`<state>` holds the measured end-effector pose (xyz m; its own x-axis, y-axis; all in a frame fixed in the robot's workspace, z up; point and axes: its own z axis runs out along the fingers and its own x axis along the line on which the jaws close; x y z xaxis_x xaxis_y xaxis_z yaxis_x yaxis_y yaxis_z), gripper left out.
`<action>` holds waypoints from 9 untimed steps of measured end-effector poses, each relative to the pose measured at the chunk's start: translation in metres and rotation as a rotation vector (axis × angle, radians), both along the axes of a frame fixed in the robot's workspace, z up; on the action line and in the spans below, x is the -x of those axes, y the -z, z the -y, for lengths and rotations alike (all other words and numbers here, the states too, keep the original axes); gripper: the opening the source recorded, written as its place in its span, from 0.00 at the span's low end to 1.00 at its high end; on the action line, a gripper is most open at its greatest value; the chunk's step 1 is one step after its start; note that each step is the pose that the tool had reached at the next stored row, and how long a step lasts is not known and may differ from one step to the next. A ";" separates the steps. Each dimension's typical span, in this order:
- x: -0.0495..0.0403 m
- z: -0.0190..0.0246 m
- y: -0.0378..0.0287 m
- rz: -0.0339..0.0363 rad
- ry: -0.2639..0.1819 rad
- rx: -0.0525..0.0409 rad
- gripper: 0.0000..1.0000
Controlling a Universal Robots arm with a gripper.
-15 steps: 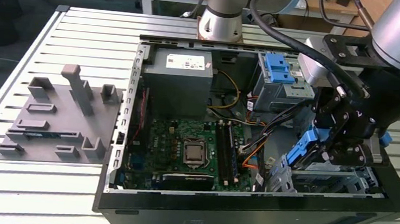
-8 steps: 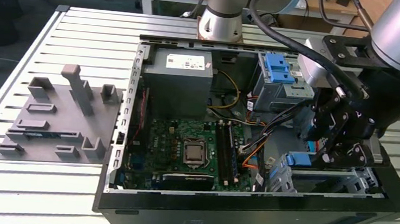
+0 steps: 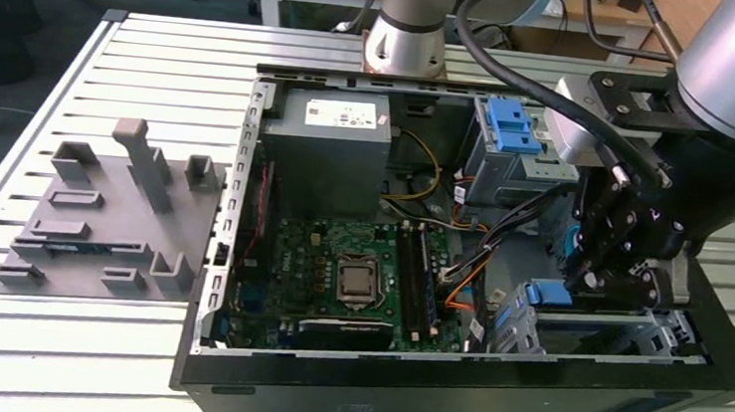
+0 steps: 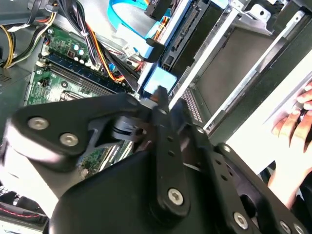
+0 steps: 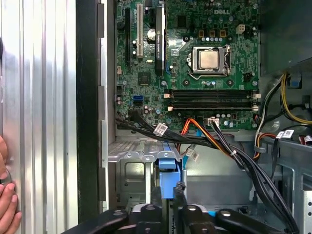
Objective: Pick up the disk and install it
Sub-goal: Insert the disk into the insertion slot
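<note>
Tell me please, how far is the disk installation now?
Done, it seems: the disk is picked up; the gripper holds its blue end, jaws closed. In hand: it stands partly inside the metal drive cage, next to the motherboard. Left: full seating and release; how deep it sits is hidden.

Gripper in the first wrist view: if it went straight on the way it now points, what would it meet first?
Most likely the blue plastic part at the metal drive cage, which lies directly ahead of the gripper. Depth is unclear, so they may already touch.
</note>
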<state>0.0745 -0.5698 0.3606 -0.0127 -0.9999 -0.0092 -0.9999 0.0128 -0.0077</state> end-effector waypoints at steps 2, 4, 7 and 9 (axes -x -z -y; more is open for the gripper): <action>0.0000 0.0000 0.0001 0.0000 0.000 -0.0001 0.18; 0.0000 0.0000 0.0001 0.0000 0.000 -0.0001 0.13; 0.0000 0.0000 0.0001 0.0000 0.000 -0.0001 0.11; 0.0000 0.0000 0.0002 0.0000 0.000 -0.0001 0.11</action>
